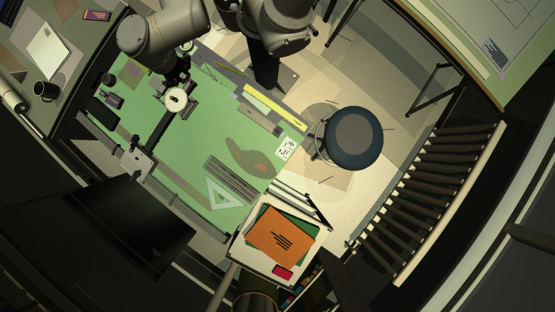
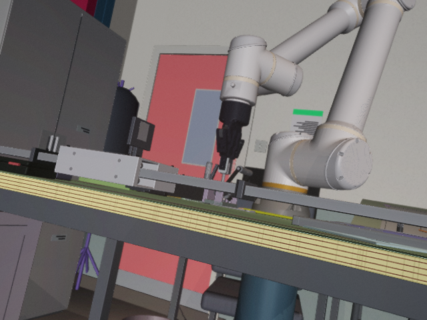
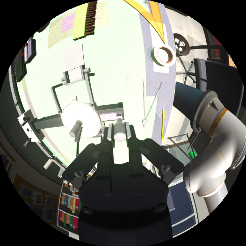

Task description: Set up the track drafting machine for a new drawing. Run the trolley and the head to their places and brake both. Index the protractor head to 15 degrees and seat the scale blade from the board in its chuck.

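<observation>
On the green drafting board, the protractor head [image 1: 176,99] [image 3: 80,119] is a white dial with a grey knob at the far end of the dark vertical arm. The arm runs to the trolley [image 1: 136,159] [image 2: 98,166] on the horizontal track along the board's edge. My gripper [image 3: 119,135] [image 2: 225,168] [image 1: 181,83] stands just beside the dial, and its fingers are closed on a small knurled grey knob [image 3: 119,132] on the head's bracket. The grey scale blade [image 1: 259,117] lies on the board next to a yellow ruler [image 1: 271,108].
The horizontal track rail [image 2: 286,198] crosses in front of the head. On the board lie a clear set square [image 1: 221,196], a scale rule tray [image 1: 231,179], a French curve [image 1: 248,159], a tape roll [image 3: 163,55], a pencil [image 3: 163,124] and dividers [image 3: 149,105]. A stool [image 1: 351,137] stands beside the board.
</observation>
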Controlling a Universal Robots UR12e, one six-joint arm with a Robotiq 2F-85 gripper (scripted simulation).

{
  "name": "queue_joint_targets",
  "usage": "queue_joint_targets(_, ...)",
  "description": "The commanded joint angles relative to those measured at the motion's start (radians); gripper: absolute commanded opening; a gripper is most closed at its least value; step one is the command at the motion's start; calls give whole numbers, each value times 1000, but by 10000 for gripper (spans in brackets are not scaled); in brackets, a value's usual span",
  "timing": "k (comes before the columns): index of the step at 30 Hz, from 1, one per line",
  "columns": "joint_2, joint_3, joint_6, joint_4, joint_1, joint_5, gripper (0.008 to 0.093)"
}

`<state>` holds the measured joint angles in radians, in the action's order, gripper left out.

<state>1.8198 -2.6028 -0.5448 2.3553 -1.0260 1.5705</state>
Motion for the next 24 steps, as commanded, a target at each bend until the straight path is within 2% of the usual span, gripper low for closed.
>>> queue_joint_targets(1, 0, 1, 0, 0, 0, 0, 80)
queue_joint_targets(12, 0, 1, 0, 0, 0, 0, 80)
queue_joint_targets(24, 0, 1, 0, 0, 0, 0, 310)
